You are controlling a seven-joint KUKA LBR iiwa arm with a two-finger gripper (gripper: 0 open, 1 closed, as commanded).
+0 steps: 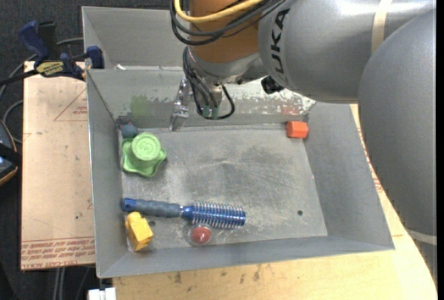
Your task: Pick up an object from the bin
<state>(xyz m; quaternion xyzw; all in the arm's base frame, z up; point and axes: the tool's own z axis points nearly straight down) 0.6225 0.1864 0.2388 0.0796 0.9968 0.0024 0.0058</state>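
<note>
The gripper [182, 110] hangs at the bin's [267, 177] 11 o'clock, by the back wall; its width cannot be told. Nearest, at its 7 o'clock, lies a green round toy [143, 155]. Orange block [297, 129] at 2 o'clock; blue brush [191, 212], yellow block [139, 231] and red ball [200, 235] toward 7.

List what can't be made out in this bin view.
- Small blue-grey thing behind the green flower-shaped toy, camera view: too small to identify.
- Red round thing beside the blue hairbrush: too small to tell its kind.
- Back right corner of the bin: covered by the arm.
</note>
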